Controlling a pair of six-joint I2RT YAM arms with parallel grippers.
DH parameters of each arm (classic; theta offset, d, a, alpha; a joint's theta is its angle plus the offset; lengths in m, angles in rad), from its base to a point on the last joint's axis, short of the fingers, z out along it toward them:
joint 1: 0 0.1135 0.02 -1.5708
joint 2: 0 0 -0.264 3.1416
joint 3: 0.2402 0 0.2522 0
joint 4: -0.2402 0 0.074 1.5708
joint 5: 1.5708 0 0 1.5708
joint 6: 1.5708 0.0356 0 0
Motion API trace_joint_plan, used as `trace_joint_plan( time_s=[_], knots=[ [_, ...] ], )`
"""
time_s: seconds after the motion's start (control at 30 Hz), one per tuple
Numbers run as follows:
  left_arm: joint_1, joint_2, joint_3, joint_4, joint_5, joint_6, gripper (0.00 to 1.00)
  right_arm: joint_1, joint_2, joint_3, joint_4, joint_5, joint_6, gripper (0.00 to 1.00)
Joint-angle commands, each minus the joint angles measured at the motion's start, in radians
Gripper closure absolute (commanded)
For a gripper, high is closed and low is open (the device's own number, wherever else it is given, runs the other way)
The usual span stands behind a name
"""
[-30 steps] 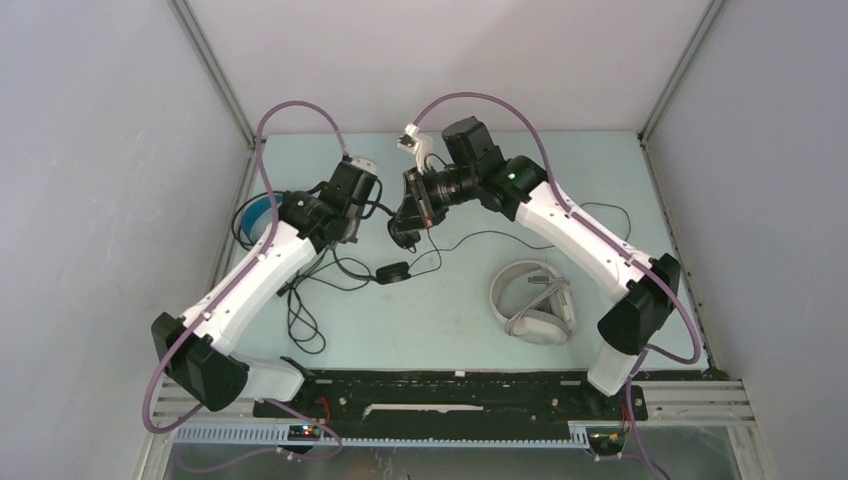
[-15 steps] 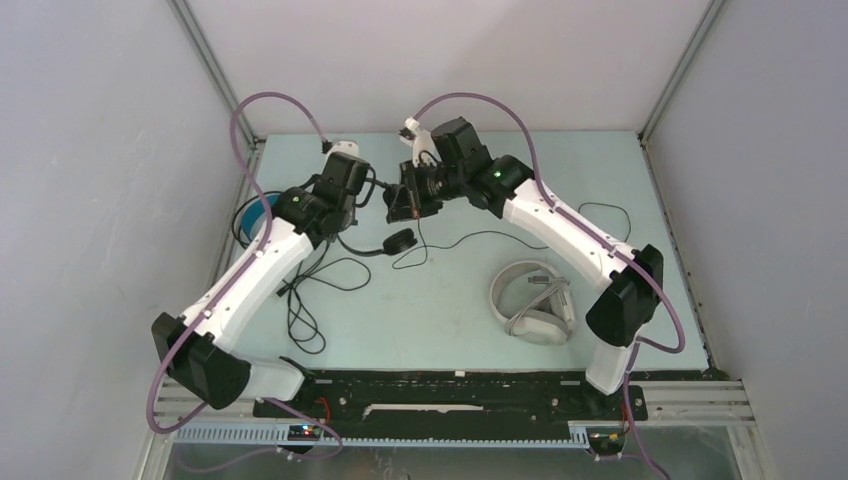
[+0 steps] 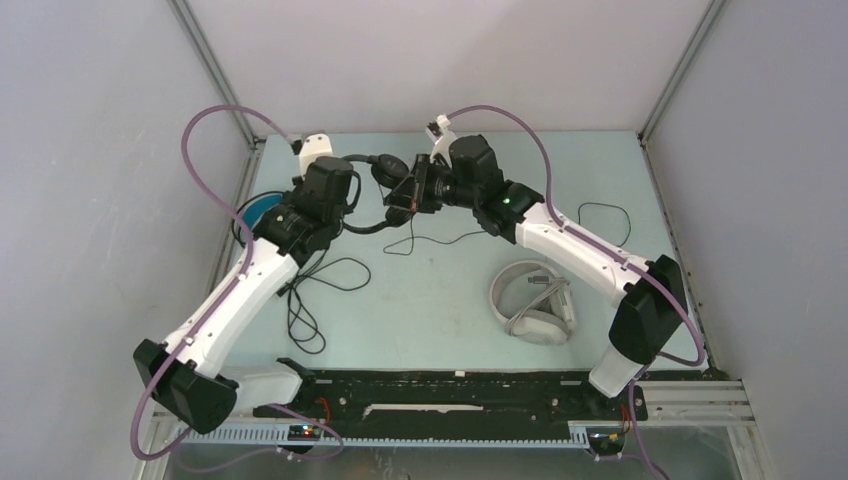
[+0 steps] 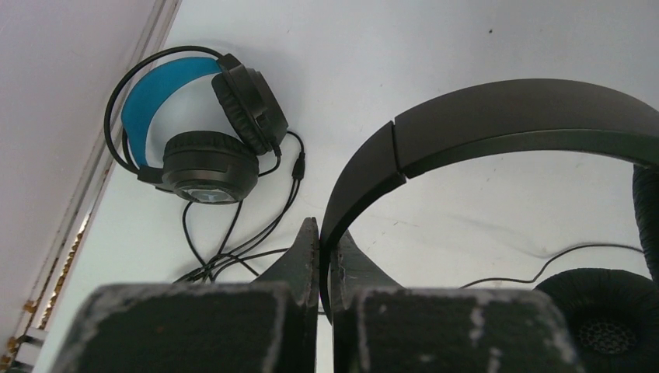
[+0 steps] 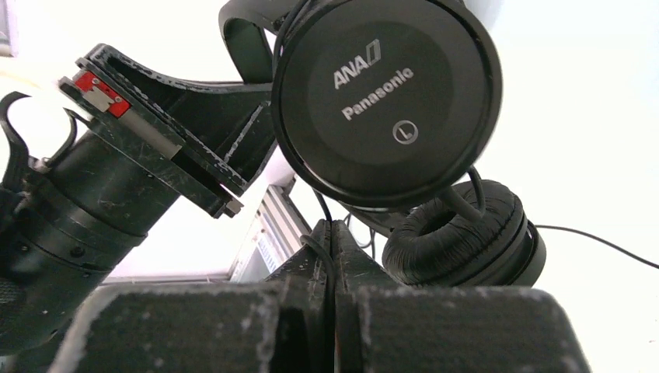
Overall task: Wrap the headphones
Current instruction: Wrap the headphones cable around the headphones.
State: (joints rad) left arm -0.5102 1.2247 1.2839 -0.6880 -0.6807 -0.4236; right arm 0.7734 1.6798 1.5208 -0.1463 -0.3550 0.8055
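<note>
Above the far middle of the table (image 3: 450,310), the small black on-ear headset (image 3: 385,170) hangs in the air between two tools. Three headsets are in view, each with two ear cups.

Left tool (image 4: 325,237): its two scuffed black fingers are clenched on the flat, matte, curved headband of the small headset, at the band's middle. One foam-padded cup of the same headset shows at the lower right of the left wrist view.

Right tool (image 5: 330,233): the fingers are pressed together on the thin black cable (image 5: 320,214), which drops from the raised cup into the seam between them. That cup has a smooth, glossy, round outer cap printed "ANA", "Panasonic" and a circled "L". The second cup, with a soft, wrinkled foam pad, hangs just below and behind it.

Bulky black over-ear headset (image 4: 210,163): it lies on the table by the left wall, with thick padded oval cushions, a blue-lined headband and a thin wire hoop over it. Its dark cables run in loose loops (image 3: 300,310) toward the near edge.

White over-ear headset (image 3: 540,322): it lies on the table beside the right arm, well apart from the other two, smooth-shelled with pale cushions.

The table is pale and matte.
</note>
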Motion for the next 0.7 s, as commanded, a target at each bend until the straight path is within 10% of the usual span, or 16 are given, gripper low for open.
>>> trace_joint_plan(
  time_s=[0.0, 0.67],
  knots=[
    [0.013, -0.067, -0.054, 0.170, -0.059, -0.071, 1.00, 0.006, -0.062, -0.040, 0.127, 0.028, 0.032, 1.00],
    [0.024, -0.265, -0.275, 0.425, -0.049, -0.192, 1.00, 0.005, -0.072, -0.105, 0.241, 0.001, 0.193, 1.00]
  ],
)
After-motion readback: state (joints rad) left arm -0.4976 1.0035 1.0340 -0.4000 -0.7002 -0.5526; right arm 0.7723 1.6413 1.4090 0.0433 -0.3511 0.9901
